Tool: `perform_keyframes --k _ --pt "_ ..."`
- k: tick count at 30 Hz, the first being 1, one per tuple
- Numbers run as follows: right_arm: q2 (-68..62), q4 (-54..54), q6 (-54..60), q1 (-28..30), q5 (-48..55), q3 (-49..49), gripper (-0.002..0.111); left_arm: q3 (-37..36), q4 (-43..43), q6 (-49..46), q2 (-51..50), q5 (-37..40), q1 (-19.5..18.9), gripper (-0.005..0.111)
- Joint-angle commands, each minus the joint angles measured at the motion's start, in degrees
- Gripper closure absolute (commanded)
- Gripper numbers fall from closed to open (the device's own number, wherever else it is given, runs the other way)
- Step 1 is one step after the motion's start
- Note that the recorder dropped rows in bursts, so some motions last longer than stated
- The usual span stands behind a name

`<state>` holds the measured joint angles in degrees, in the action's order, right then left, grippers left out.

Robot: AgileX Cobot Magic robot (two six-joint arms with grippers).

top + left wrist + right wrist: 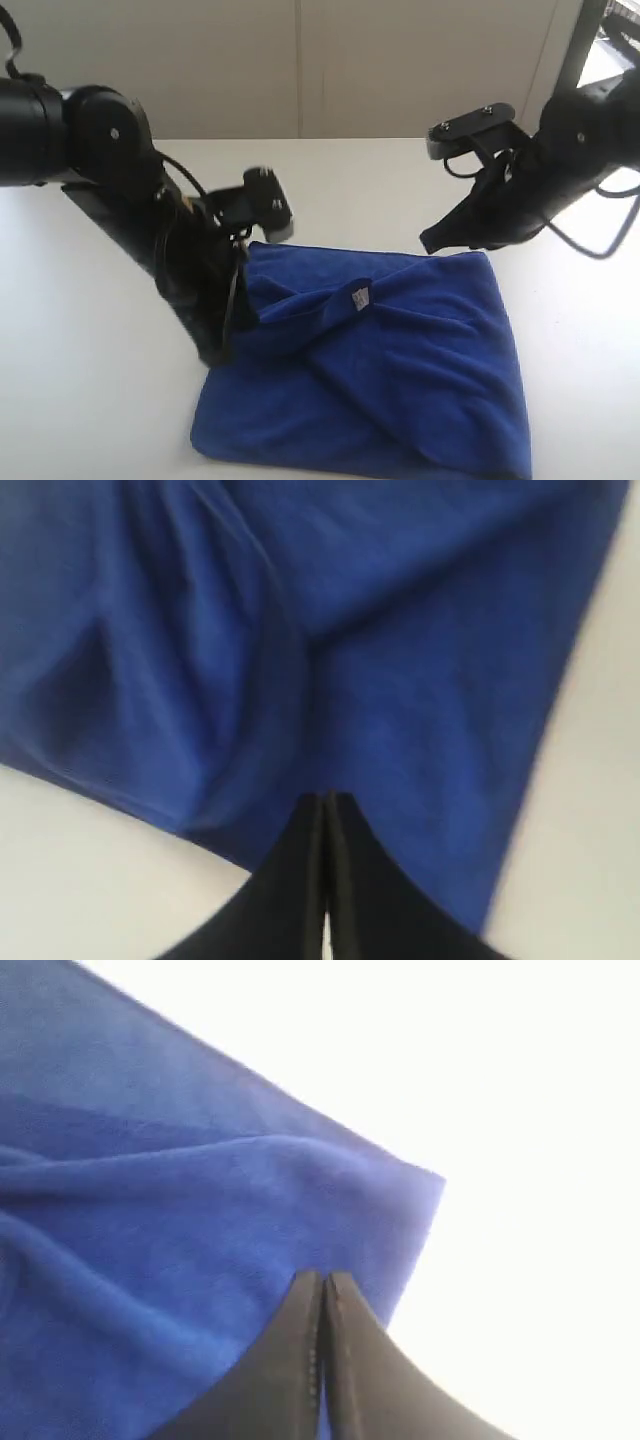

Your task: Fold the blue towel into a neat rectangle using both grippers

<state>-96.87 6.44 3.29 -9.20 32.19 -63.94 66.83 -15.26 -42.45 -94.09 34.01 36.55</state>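
— Checking the left hand: fingers pressing shut, tips sitting at the left edge of the blue towel. Pinching cloth? Cannot tell.
— Looking across the towel: lying on the table, rumpled, one flap slanting over the middle. Probably sitting mid-fold.
— Reaching the right hand: likewise clamping shut, hovering by the far right corner.
— Likely calling next for opening both, gripping matching corners, drawing them over evenly.

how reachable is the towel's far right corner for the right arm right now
Probably yes: the right gripper sits close to that corner of the blue towel, nothing between them, though its jaws are shut.
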Motion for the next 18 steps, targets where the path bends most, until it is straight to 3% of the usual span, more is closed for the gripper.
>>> perform_keyframes --k 1,3,8,10,15,18 --pt "-8.4 -7.3 11.7 5.4 7.3 -8.1 0.108 1.7 -0.8 0.1 0.3 -14.3 0.2 0.103" --pt "-11.9 -13.1 17.5 6.8 9.5 -10.1 0.108 3.4 -1.0 0.1 -1.4 -14.5 0.2 0.093" --pt "-16.7 -22.3 25.2 7.8 8.8 -10.9 0.108 7.4 -2.6 0.1 -6.7 -13.0 0.4 0.046" --pt "-17.8 -23.2 25.9 7.8 8.3 -10.9 0.108 8.7 -2.6 -0.2 -8.7 -13.3 1.3 0.045" --pt "-20.0 -23.4 26.0 7.8 6.5 -10.9 0.108 12.3 -2.7 -4.7 -12.5 -15.1 5.5 0.058" --pt "-20.5 -23.4 26.0 7.8 6.5 -10.9 0.108 14.3 -2.7 -4.7 -14.6 -16.3 6.7 0.056"
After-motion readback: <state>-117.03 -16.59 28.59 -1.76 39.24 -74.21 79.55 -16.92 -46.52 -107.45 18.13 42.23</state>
